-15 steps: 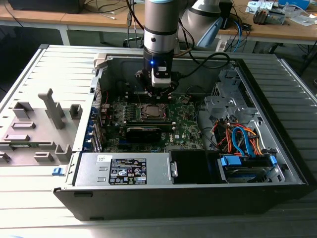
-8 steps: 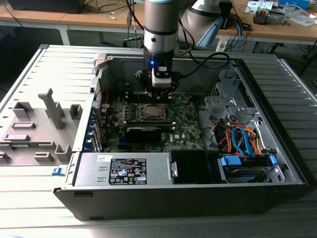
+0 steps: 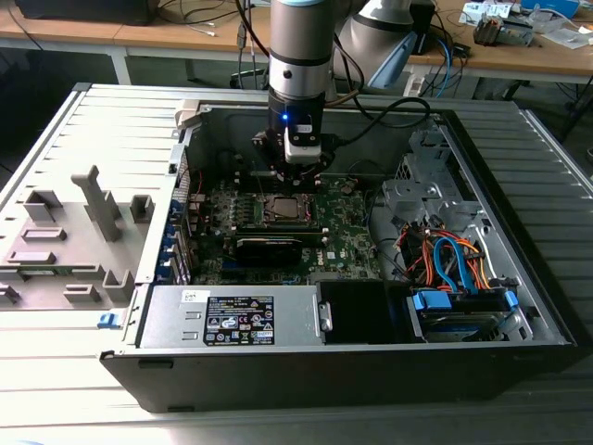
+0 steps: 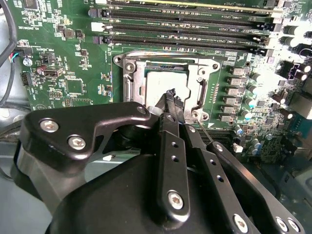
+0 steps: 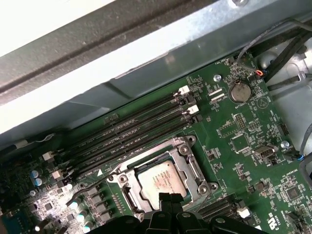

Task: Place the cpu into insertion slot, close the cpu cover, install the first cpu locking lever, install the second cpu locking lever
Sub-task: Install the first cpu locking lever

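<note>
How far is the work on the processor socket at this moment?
Done: the silvery-grey square cpu lies in the silver-rimmed insertion slot, thin silver cpu cover down over it. In hand: the gripper sits at the slot's edge. Left: both levers, latching unclear.

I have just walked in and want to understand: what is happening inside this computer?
A robot arm is reaching into an open computer case. Its gripper hangs just over the slot on the green board. The cpu already lies in the slot, and the cover looks lowered flat around it. The gripper carries nothing that I can make out.
</note>
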`<action>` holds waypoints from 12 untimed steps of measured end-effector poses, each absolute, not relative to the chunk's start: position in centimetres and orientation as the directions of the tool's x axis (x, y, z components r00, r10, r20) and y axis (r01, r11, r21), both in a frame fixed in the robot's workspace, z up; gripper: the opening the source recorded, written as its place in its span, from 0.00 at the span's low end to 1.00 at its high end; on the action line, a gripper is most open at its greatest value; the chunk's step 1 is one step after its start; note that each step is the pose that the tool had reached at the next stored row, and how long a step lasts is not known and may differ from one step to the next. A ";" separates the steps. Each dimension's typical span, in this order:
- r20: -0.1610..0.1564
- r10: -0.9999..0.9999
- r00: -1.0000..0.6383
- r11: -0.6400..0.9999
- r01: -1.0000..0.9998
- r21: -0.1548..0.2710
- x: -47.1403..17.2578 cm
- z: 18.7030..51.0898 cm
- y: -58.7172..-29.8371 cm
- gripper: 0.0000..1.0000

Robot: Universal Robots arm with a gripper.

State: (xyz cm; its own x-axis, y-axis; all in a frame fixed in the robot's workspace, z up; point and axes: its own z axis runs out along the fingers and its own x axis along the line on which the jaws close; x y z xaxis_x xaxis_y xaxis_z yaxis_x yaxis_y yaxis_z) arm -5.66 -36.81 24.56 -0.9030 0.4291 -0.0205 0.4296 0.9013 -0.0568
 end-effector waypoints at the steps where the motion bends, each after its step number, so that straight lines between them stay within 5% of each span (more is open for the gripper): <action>1: -0.020 0.428 -0.904 0.902 0.428 -0.057 -5.7 24.6 -36.8 0.11; 12: -0.020 0.414 -0.910 0.908 0.415 -0.057 -5.7 24.6 -36.8 0.11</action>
State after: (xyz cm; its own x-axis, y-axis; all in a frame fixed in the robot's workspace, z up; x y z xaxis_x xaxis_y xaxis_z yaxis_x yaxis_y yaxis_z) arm -5.66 -36.81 24.56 -0.9100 0.4141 -0.0205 0.4146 0.9082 -0.0568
